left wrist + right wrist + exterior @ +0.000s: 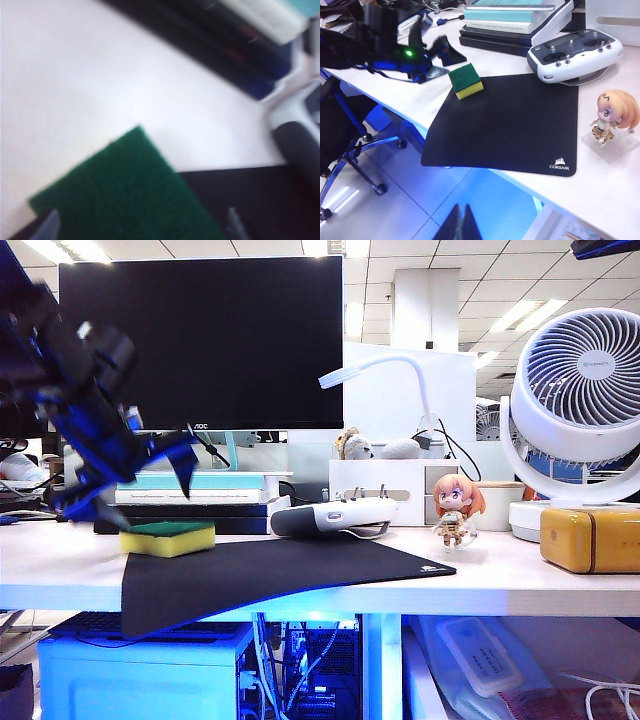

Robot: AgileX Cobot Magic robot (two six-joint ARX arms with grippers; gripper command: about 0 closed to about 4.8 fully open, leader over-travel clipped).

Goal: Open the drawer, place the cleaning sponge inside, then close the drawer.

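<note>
Exterior view, cleaning sponge on tabletop touching black mouse mat at its 10 o'clock corner, left end effector spread wide, empty, just above it, right end effector pinched closed, empty, high above tabletop.

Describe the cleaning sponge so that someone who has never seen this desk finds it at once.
Start at the big black monitor and drop to the black mouse mat on the white desk in front of it. The cleaning sponge lies at the mat's far left corner, just below the open left gripper. It is the only yellow block with a dark green top.
</note>
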